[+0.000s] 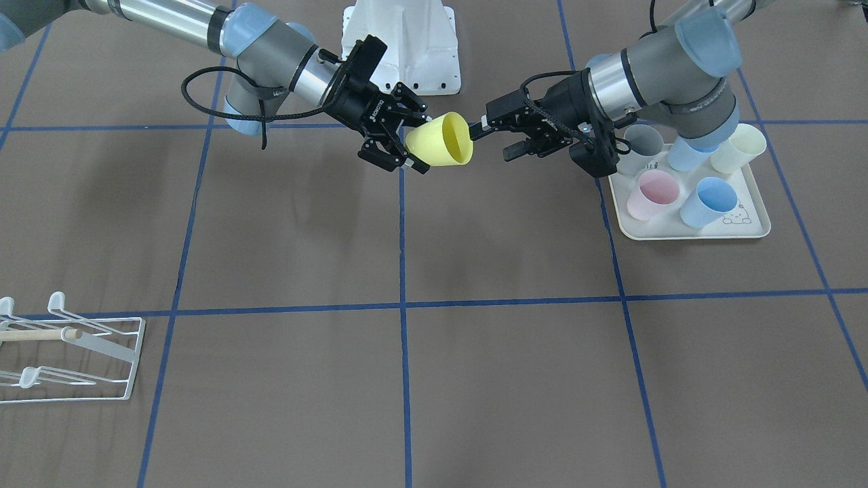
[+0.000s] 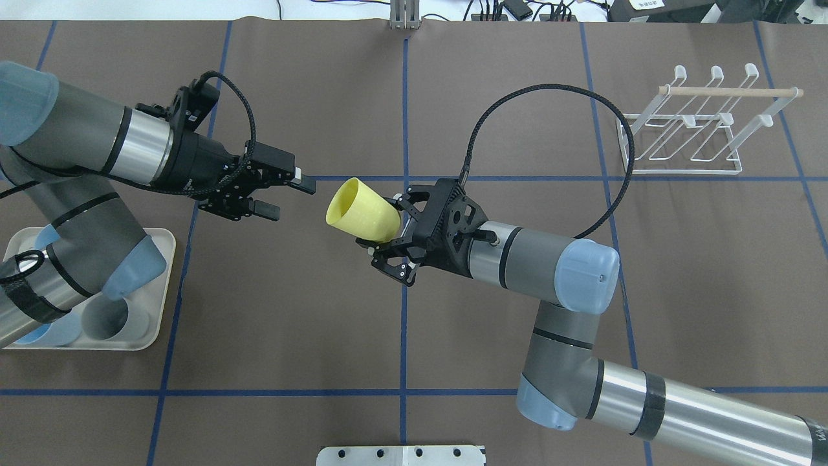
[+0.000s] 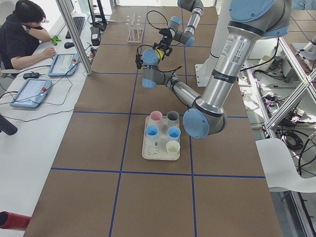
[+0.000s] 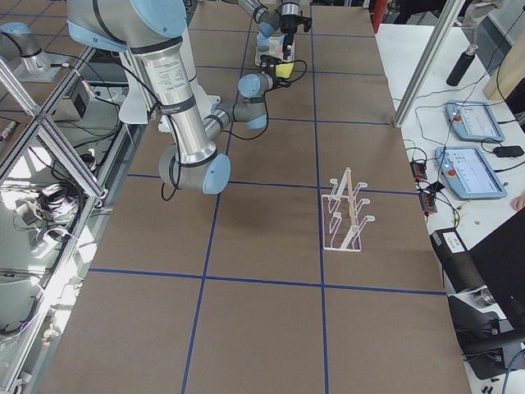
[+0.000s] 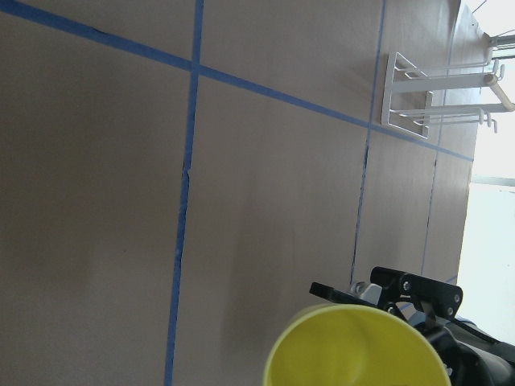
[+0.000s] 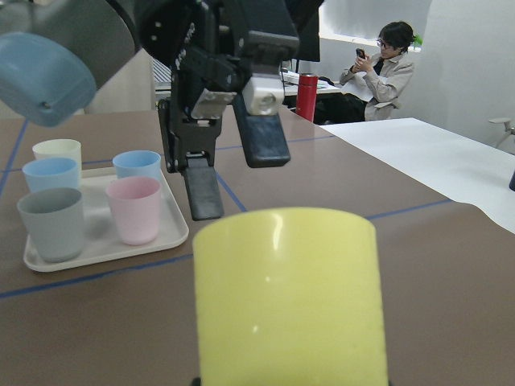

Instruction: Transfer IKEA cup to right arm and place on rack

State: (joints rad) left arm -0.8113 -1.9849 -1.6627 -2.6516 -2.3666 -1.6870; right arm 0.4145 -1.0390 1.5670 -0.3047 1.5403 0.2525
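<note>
A yellow cup (image 2: 362,210) is held on its side in the air over the table's middle, its mouth facing my left gripper. My right gripper (image 2: 388,236) is shut on the cup's base end; it also shows in the front view (image 1: 415,141) with the cup (image 1: 439,140). My left gripper (image 2: 291,199) is open and empty, its fingers a short gap off the cup's rim, seen too in the front view (image 1: 491,144) and the right wrist view (image 6: 233,173). The white wire rack (image 2: 698,129) with its wooden dowel stands at the far right, empty (image 1: 68,352).
A cream tray (image 1: 692,234) holds several cups, pink (image 1: 652,193), blue (image 1: 708,201), grey and cream, under my left arm. The tray also shows in the overhead view (image 2: 155,285). Operators sit at desks beyond the table's far side.
</note>
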